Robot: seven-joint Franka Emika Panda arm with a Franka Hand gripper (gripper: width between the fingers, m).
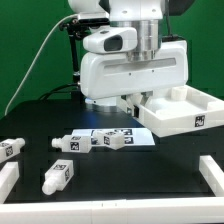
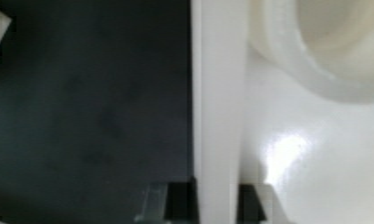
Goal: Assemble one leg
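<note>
Several white legs with tag stickers lie on the black table in the exterior view: one at the far left [image 1: 10, 148], one near the front [image 1: 60, 176], one in the middle [image 1: 66, 142]. None is held. My gripper [image 1: 135, 100] is at the near-left edge of the large white tray-like tabletop [image 1: 185, 112]. In the wrist view my gripper [image 2: 216, 205] is shut on the tabletop's upright rim wall [image 2: 216, 90], with one dark finger [image 2: 173, 203] on each side. A round raised socket [image 2: 317, 55] shows inside the tabletop.
The marker board [image 1: 128, 135] lies mid-table beside the tabletop, with more tagged white pieces on or next to it. White rails stand at the front left [image 1: 8, 180] and front right [image 1: 210, 175]. A green backdrop is behind.
</note>
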